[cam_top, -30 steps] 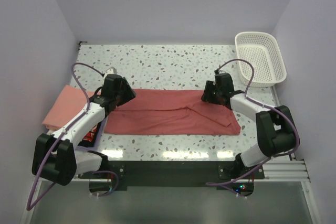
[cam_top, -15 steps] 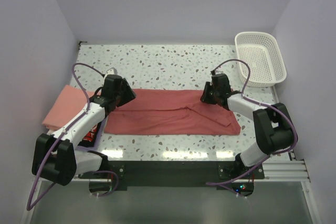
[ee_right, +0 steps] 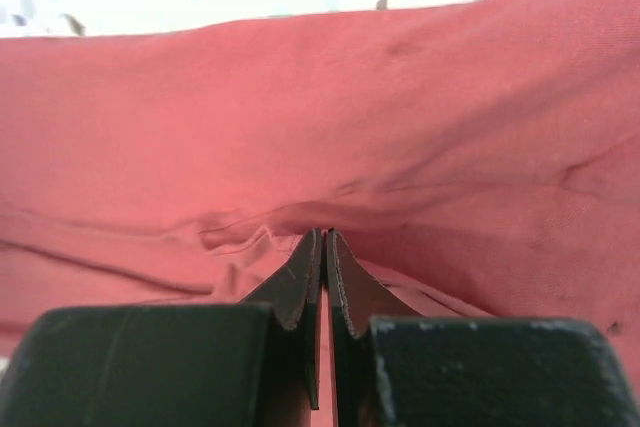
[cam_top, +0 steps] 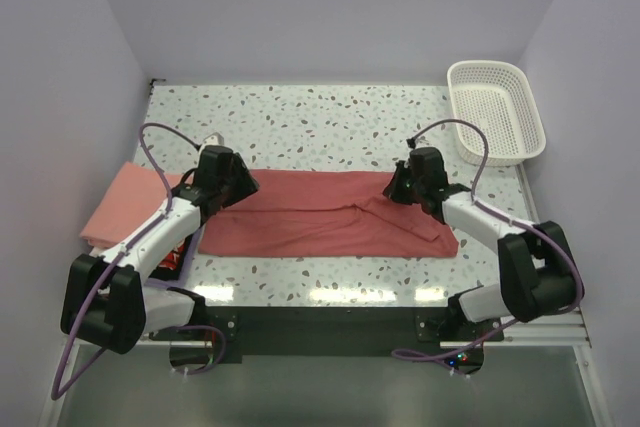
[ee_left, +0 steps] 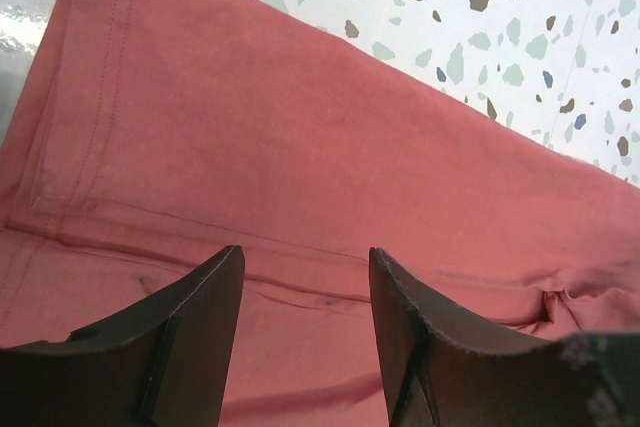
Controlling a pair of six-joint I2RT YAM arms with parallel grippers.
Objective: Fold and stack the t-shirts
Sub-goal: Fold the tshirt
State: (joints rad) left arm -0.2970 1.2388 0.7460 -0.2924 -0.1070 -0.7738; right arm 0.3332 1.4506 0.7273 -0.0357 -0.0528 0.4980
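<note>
Brick-red t-shirt (cam_top: 325, 215) lies spread lengthwise across the middle of the speckled table (cam_top: 320, 117), folded into a long band w/ a rumpled flap toward its right end. Left end effector (ee_left: 305, 262) sits over the shirt's far-left corner, fingers (ee_left: 190, 327) set well apart, only flat cloth showing btwn them; can't tell if the tips touch the fabric. Right end effector (ee_right: 323, 237) is at the shirt's far edge near its right end, fingers pressed together w/ nothing pinched at the tips. Salmon-pink folded tee (cam_top: 112, 205) lies just left of the shirt, partly under the left arm, close to the shirt's left end. White lattice basket (cam_top: 497, 112) stands beyond the shirt's right end, toward the far side of the table, well apart from the shirt.
</note>
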